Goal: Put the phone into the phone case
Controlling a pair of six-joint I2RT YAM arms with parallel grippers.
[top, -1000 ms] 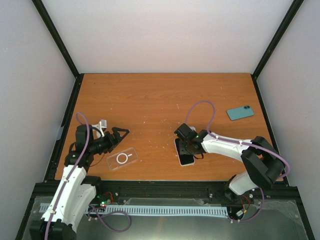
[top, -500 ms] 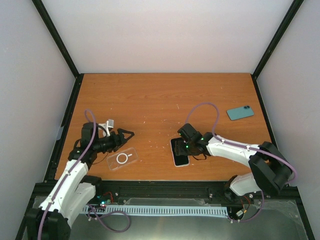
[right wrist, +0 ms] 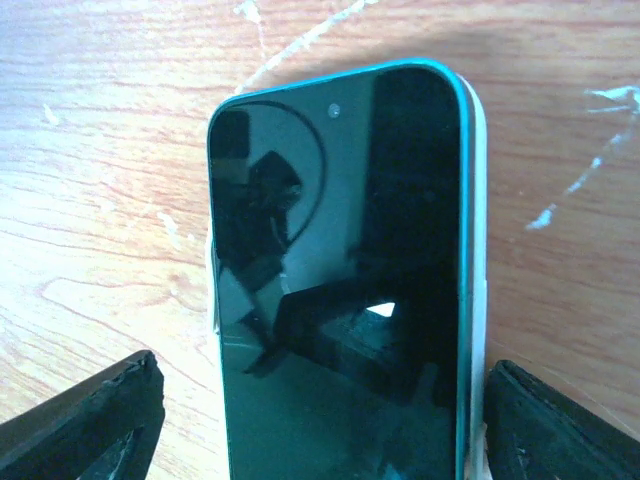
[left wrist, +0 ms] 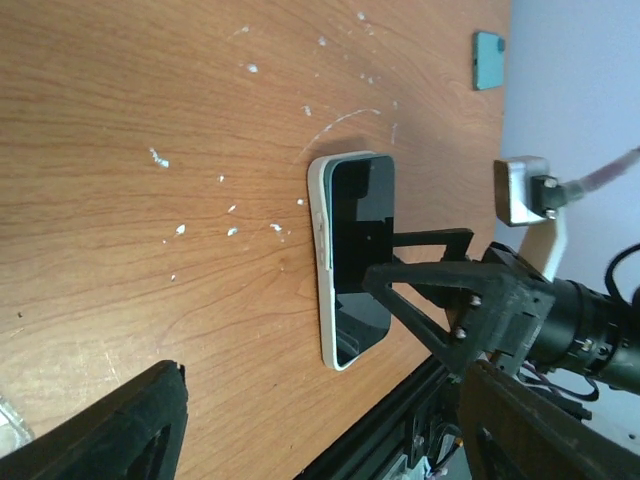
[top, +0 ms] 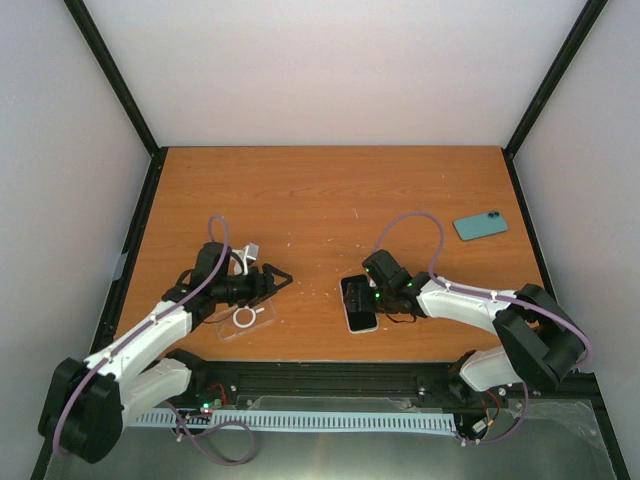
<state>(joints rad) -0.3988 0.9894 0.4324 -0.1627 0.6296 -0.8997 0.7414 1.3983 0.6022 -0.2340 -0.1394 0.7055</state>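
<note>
The phone [top: 360,305], black screen up with a white edge, lies flat near the table's front edge. It also shows in the left wrist view [left wrist: 355,250] and fills the right wrist view [right wrist: 345,280]. My right gripper [top: 368,298] is low over it, open, one finger on each long side [right wrist: 320,430]; the right finger [right wrist: 560,420] is at the phone's edge. The clear phone case [top: 245,318] with a white ring lies to the left. My left gripper [top: 280,277] is open and empty just above the case's far right, pointing at the phone [left wrist: 320,430].
A teal phone-shaped item [top: 480,225] lies at the far right of the table, also in the left wrist view [left wrist: 488,60]. A corner of the clear case shows in the left wrist view [left wrist: 8,430]. The black front rail [top: 330,372] runs close to the phone.
My left arm has swung right, from over the far middle of the case to over its far right side. The right gripper slid the phone slightly left, then stayed put.
</note>
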